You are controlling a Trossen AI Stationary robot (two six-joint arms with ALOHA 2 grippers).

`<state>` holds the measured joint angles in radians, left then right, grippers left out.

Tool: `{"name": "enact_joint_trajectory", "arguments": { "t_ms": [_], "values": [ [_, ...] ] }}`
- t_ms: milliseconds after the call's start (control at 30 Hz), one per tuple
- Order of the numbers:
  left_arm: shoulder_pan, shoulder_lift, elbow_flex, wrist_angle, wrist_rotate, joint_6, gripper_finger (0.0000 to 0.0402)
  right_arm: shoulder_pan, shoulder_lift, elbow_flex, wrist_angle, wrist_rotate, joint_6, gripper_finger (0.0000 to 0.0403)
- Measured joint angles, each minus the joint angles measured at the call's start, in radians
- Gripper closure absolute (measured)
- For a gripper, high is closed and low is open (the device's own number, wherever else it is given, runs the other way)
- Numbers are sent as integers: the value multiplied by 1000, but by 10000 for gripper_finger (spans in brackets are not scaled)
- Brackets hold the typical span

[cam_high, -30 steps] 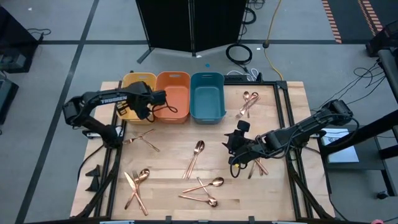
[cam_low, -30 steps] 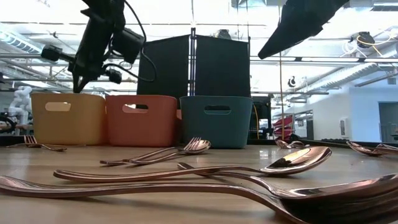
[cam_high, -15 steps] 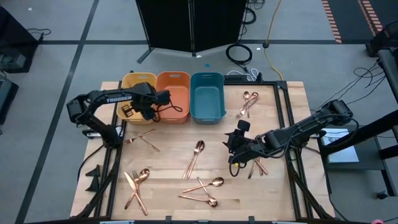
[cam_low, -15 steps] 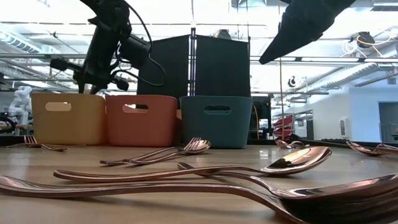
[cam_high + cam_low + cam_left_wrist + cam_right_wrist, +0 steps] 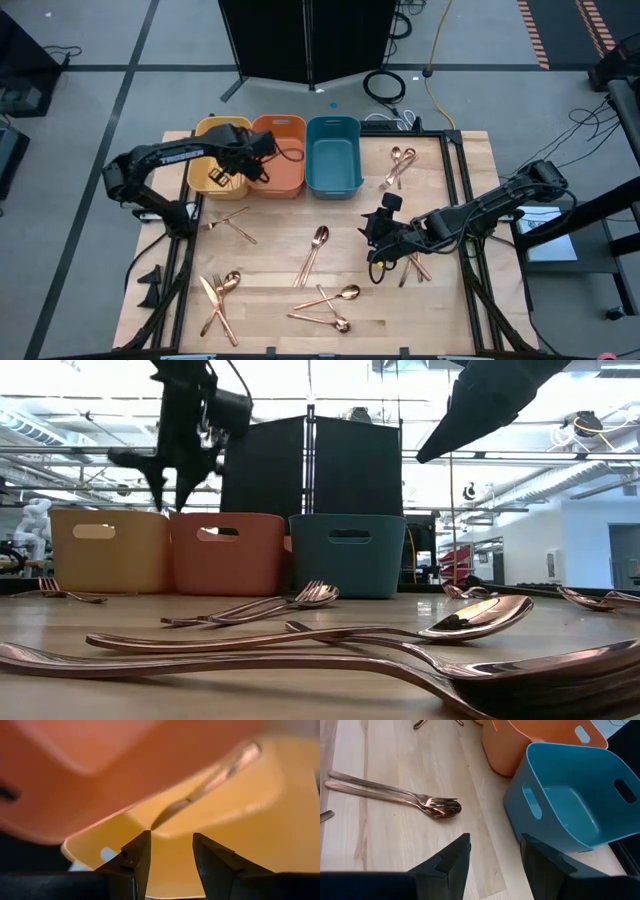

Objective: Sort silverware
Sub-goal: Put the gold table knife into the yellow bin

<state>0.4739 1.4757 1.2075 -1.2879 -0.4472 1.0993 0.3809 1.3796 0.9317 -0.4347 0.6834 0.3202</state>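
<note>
Copper silverware lies flat in loose groups on the wooden table [image 5: 270, 330]: a spoon and fork [image 5: 313, 252] at mid-table, crossed spoons [image 5: 330, 305] near the front, pieces at the front left [image 5: 218, 295] and the far right [image 5: 398, 165]. One piece [image 5: 200, 795] lies inside the yellow bin [image 5: 212, 160]. My left gripper [image 5: 224, 174] hangs open above that bin, by the orange bin [image 5: 280, 158], with nothing between its fingers. My right gripper [image 5: 378, 242] stands open above the table's right half, near the teal bin [image 5: 570, 805], also holding nothing.
The three bins stand side by side along the table's far edge; the teal bin [image 5: 333, 155] shows nothing inside it. More silverware [image 5: 412, 268] lies under my right arm, and a fork [image 5: 232, 225] lies near the left edge. Black frame rails border the table's left and right sides.
My left gripper has opened above the yellow bin. It has rolled about its own axis and shifted toward the orange bin.
</note>
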Motion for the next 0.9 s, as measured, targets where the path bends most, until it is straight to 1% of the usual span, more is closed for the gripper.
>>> {"name": "enact_joint_trajectory", "arguments": {
  "t_ms": [67, 167, 333, 400, 467, 533, 567, 633, 700, 733, 800, 900],
  "values": [
    [-17, -28, 34, -8, 59, -126, 259, 0, 0, 0, 10, 0, 0, 239],
    [-65, -70, 75, -5, 212, -379, 259, 0, 0, -1, 28, -1, -9, 239],
    [-160, -108, 87, -1, 510, -935, 259, 0, 0, -1, 53, -3, -26, 239],
    [-202, -107, 87, -6, 585, -1147, 259, 0, 0, -1, 61, -4, -26, 239],
    [-255, -107, 82, -10, 632, -1330, 259, 0, 0, -1, 66, -4, -26, 239],
    [-327, -108, 67, -12, 678, -1477, 259, 0, 0, -1, 70, -7, -26, 239],
    [-368, -107, 58, -12, 715, -1518, 259, 0, 0, -1, 71, -9, -25, 239],
    [-460, -106, 39, -14, 789, -1543, 258, 0, 0, -1, 72, -9, -19, 239],
    [-565, -107, 22, -13, 810, -1547, 258, 1, 0, -1, 71, -27, -19, 239],
    [-622, -105, 15, -12, 804, -1546, 258, 1, 0, -1, 72, -46, -18, 239],
    [-737, -99, 2, 14, 759, -1548, 258, 1, 0, -1, 76, -74, -18, 239],
    [-900, -86, -32, 113, 687, -1551, 258, 1, 0, -1, 100, -97, -18, 239]
  ]
}}
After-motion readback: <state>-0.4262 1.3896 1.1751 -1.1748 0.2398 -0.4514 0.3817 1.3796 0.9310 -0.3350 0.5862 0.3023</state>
